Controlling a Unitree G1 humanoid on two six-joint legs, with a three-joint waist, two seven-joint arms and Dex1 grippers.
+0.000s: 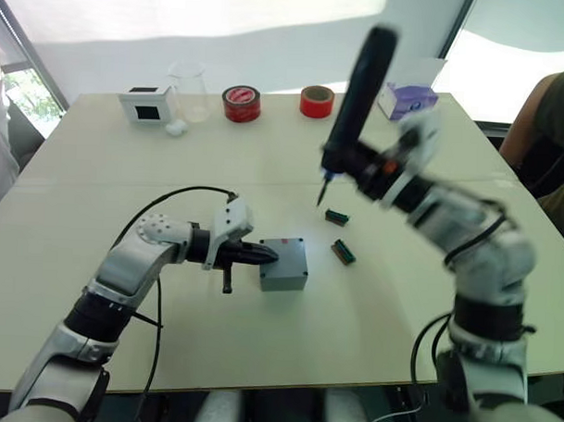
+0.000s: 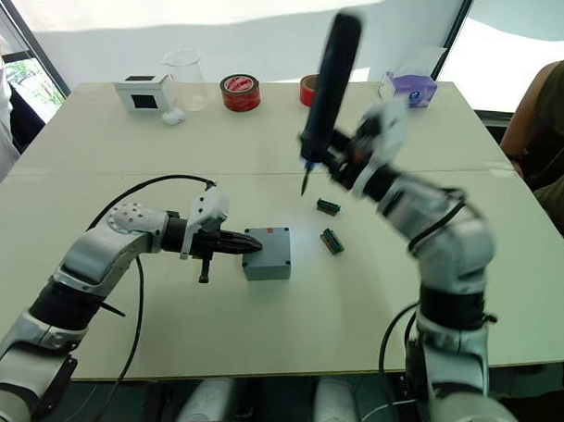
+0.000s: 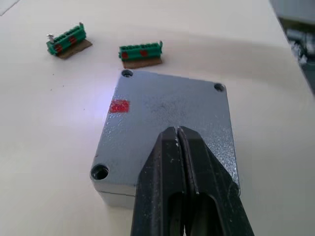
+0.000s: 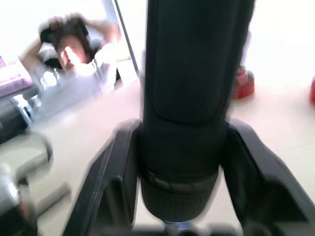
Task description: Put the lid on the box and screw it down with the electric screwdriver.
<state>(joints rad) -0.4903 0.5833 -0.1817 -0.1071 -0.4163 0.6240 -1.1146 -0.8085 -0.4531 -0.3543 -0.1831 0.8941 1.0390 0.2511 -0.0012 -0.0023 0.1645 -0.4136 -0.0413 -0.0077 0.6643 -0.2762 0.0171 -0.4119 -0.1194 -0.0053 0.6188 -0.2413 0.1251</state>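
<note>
The grey box (image 1: 284,264) stands closed at mid-table, the lid (image 3: 172,108) joined to it. The upper face has corner screw holes and a small red mark (image 3: 119,106). A seam runs low along the side, and I cannot tell which half faces up. My left gripper (image 1: 271,257) is shut, its fingertips (image 3: 170,140) resting on that upper face from the left. My right gripper (image 1: 350,161) is shut on the electric screwdriver (image 1: 362,89), gripping its lower end. The tool is held nearly upright above the table, behind and to the right of the box. Its bit (image 1: 321,196) points down, clear of the box.
Two green connectors (image 1: 336,217) (image 1: 344,252) lie just right of the box. Along the far edge stand a white box with a black face (image 1: 147,104), a clear beaker (image 1: 189,92), two red tape rolls (image 1: 241,104) (image 1: 316,101) and a purple tissue box (image 1: 408,100). A person (image 1: 544,137) sits at the right.
</note>
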